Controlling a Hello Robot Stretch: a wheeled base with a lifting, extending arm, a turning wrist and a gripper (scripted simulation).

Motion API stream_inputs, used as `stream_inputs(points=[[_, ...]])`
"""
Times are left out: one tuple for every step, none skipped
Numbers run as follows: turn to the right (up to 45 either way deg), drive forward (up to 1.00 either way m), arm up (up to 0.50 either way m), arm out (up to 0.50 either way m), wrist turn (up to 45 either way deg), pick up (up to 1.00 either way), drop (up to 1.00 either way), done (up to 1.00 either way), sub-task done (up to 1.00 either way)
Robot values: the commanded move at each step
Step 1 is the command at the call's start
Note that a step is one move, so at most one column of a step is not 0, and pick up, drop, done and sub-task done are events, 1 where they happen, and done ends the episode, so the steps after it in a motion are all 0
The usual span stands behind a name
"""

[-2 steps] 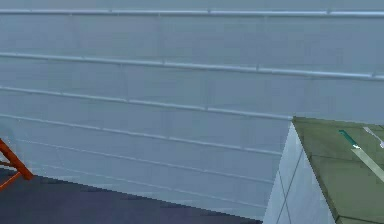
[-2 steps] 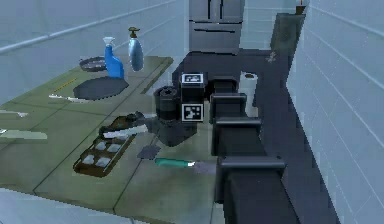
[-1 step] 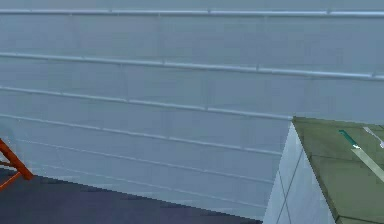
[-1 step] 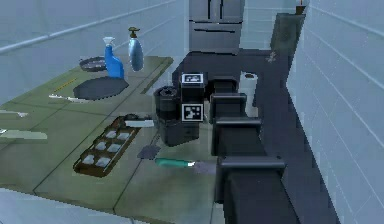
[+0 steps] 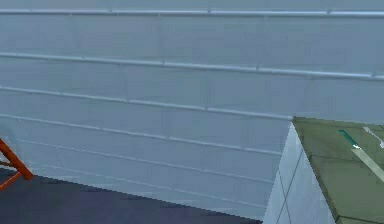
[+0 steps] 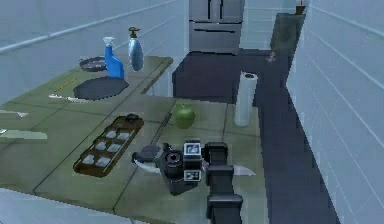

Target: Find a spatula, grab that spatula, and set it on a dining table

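Note:
In the arm side view my arm [image 6: 222,195] rises from the bottom edge over a greenish countertop [image 6: 60,130]. The gripper [image 6: 150,160] sits left of the two white marked squares [image 6: 190,153], low over the counter. A small pale shape [image 6: 152,168] lies at or under its fingers, so I cannot tell whether it holds anything. Two pale, flat utensils [image 6: 22,134] lie at the counter's left edge, too small to name. In the forward view a thin green item [image 5: 349,138] and a pale strip [image 5: 369,160] lie on the counter corner [image 5: 335,185].
On the counter stand a dark tray of small pieces [image 6: 108,145], a green apple [image 6: 184,116], a paper towel roll [image 6: 243,98], a dark round pan [image 6: 101,88], a blue spray bottle [image 6: 112,57] and a second bottle [image 6: 135,50]. A fridge [image 6: 215,22] stands beyond a dark floor aisle [image 6: 280,110]. An orange-red frame [image 5: 10,162] leans by the wall.

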Motion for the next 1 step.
stream_inputs(points=[[0.0, 0.00, 0.00, 0.00, 0.0, 1.00, 0.00, 0.00, 0.00]])
